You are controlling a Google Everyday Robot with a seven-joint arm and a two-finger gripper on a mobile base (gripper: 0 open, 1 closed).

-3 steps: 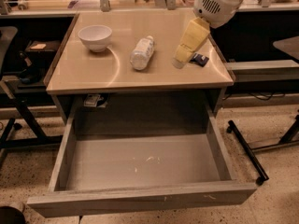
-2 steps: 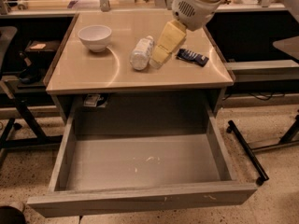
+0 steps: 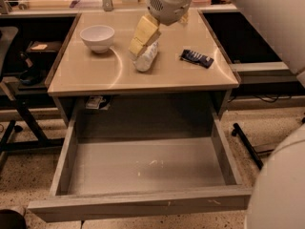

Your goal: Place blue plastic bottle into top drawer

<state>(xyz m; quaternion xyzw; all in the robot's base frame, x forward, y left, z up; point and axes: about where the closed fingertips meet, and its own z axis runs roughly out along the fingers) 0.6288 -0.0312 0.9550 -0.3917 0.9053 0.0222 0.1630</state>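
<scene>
Obs., camera view. Tan rectangular desk top (image 3: 181, 75) with three items on it. A small white round bowl (image 3: 97, 36) stood upright at the left rear. A flat dark blue packet (image 3: 196, 58) lay at the right, well apart from the bowl.

The small clear blue plastic bottle (image 3: 147, 60) with the pale label lay on its side on the desk top, between the bowl and the packet and nearer the bowl. Its long axis ran roughly front to back. It was not in the drawer.

The cream-yellow gripper (image 3: 142, 37) hung from the white rounded wrist housing (image 3: 169, 1), angled down and to the left. It sat directly over the far end of the bottle and covered that end in this view. Whether it touched the bottle could not be told, but the gripper was spread.

The wide shallow grey top drawer (image 3: 143, 204) was pulled fully out below the desk top, towards the camera. White scuffs marked its floor right of centre. A white curved robot body (image 3: 281, 185) filled the lower right edge.
</scene>
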